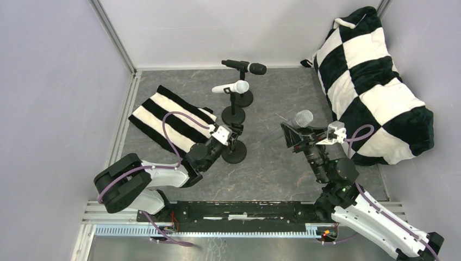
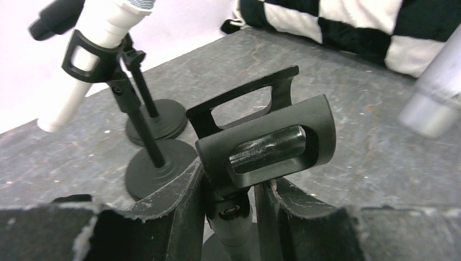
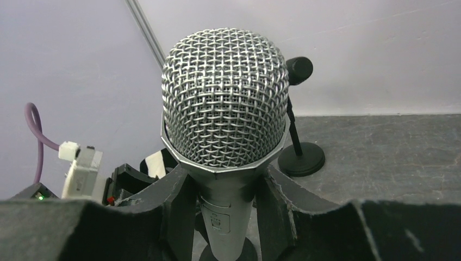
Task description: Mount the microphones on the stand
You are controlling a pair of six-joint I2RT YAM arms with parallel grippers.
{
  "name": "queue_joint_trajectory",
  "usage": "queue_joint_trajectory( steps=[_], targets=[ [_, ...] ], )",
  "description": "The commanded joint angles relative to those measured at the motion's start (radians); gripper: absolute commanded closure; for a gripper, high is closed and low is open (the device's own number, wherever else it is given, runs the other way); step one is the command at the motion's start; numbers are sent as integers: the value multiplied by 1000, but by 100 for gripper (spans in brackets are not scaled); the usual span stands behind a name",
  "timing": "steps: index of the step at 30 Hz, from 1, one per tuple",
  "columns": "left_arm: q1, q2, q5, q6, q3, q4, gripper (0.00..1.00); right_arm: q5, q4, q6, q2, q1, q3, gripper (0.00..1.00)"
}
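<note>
clamping microphone (image 3: 225, 103), right fingers (image 3: 176, 212) — left fingers (image 2: 174, 217) clamp stand (image 2: 282, 128).

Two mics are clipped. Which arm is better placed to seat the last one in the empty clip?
Right. The right gripper is shut on the silver-grey microphone, head up, near the empty clip. The left gripper is shut on the stand under that clip, so it likely just steadies it.
</note>
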Motion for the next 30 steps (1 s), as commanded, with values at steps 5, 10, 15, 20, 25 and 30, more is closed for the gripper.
queue_joint_trajectory(
  steps=[5, 10, 15, 20, 25, 30],
  targets=[
    [-4, -1, 80, -162, 1, 34, 56, -44, 135, 30, -2, 1, -33, 100],
    [-5, -18, 69, -62, 35, -62, 37, -33, 120, 24, -24, 0, -41, 100],
    [-7, -37, 59, 29, 51, -95, 30, -28, 106, 16, -38, 1, -44, 100],
    [-11, -48, 57, 76, 71, -102, 28, -32, 104, 17, -35, 1, -46, 100],
    [-12, -52, 65, 64, 78, -79, 28, -35, 110, 16, -31, 1, -46, 100],
    [-12, -43, 71, 49, 85, -46, 29, -37, 110, 20, -31, 1, -49, 100]
  ],
)
